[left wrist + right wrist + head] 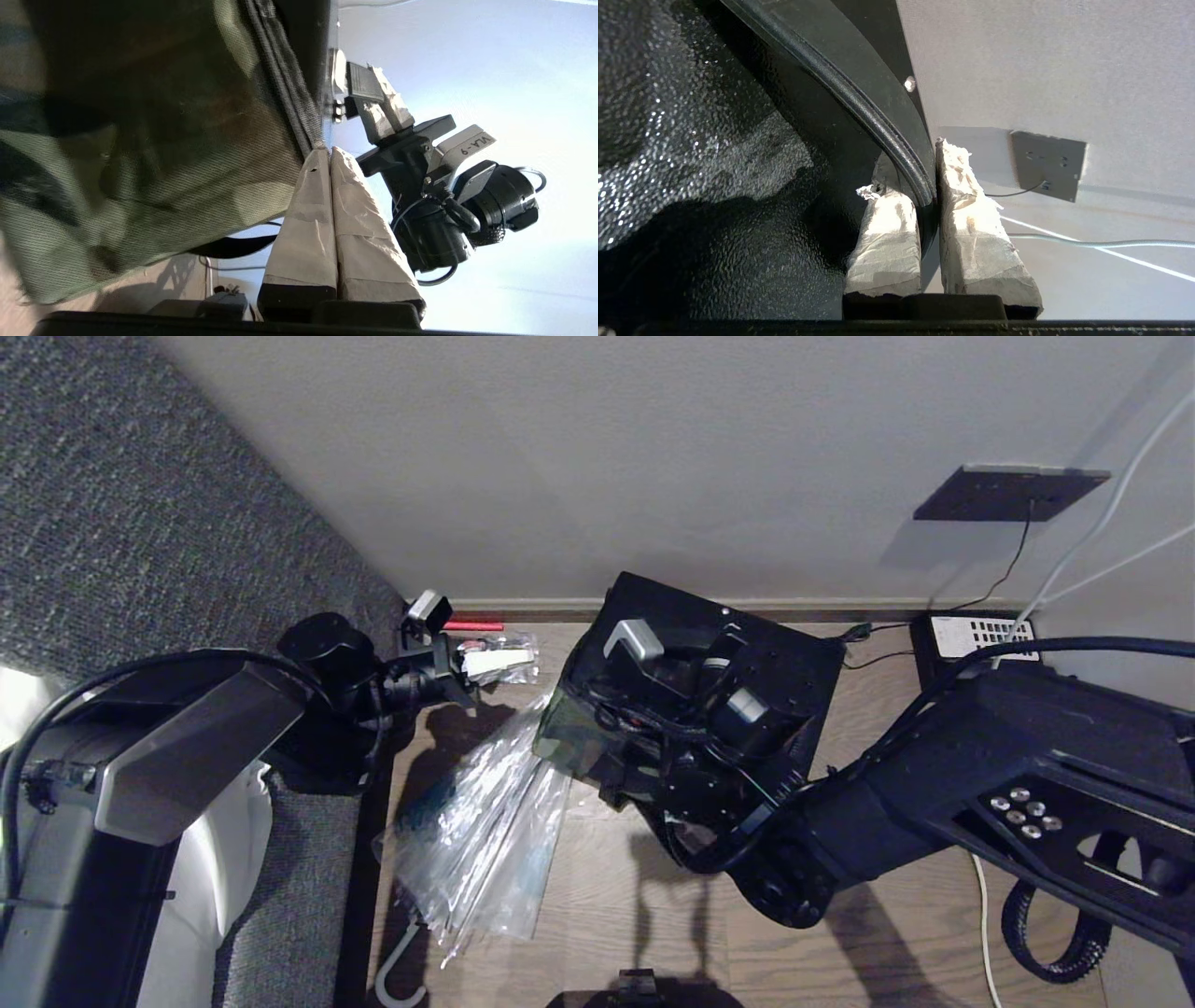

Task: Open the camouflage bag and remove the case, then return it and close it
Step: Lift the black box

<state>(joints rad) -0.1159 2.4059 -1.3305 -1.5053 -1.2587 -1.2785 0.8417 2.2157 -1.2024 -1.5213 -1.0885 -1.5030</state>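
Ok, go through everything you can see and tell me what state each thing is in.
Green camouflage soft bag with black sides: tilted, black rim clamped; open or zipped, cannot tell.
Right pincer: shut on the bag's black rim.
Left pincer: shut, tips at the bag's zip trim.
Clear plastic-wrapped umbrella: folded, lying on the wooden floor.
Dark wall socket: black cable plugged in.
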